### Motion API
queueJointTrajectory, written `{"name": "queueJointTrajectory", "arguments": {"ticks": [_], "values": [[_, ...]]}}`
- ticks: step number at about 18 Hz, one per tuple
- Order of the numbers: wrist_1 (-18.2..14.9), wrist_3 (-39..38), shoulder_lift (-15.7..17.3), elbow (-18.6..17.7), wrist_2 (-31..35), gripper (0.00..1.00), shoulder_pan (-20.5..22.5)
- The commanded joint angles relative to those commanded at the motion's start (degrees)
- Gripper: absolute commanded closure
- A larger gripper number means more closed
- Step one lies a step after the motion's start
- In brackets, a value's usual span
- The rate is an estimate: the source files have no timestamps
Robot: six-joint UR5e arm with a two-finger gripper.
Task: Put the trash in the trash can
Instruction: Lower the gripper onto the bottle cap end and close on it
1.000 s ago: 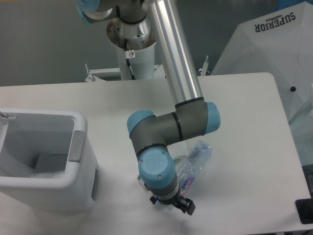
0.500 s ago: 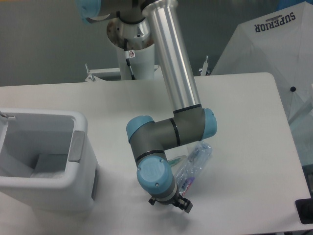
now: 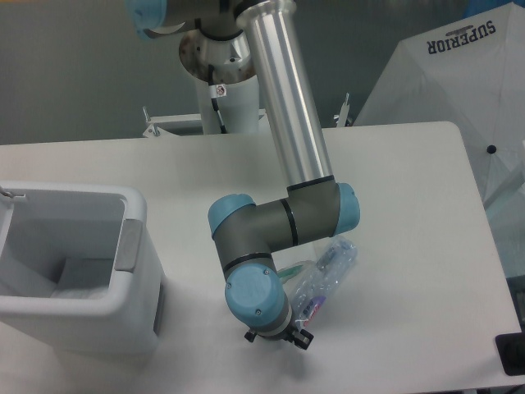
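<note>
We see the gripper low over the table, just beside the clear bottle, jaws partly hidden, spread unreadable, white bin well apart

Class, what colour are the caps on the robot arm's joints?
Light blue, on grey joint bodies. The fixed camera shows it best on the round wrist cap.

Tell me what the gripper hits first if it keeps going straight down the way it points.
Likely the bare table; the gripper points down just left of the bottle, though depth is unclear.
</note>
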Motion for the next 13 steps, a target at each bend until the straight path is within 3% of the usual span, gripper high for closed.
{"name": "queueJointTrajectory", "arguments": {"ticks": [2,4,9,13], "values": [[0.0,-0.1,0.3,0.0,-0.3,0.87,0.0],[0.0,-0.2,0.5,0.0,-0.4,0.9,-0.1],[0.3,-0.3,3.5,0.1,-2.8,0.9,0.7],[0.4,-0.6,8.3,0.5,-9.9,0.9,3.2]]}}
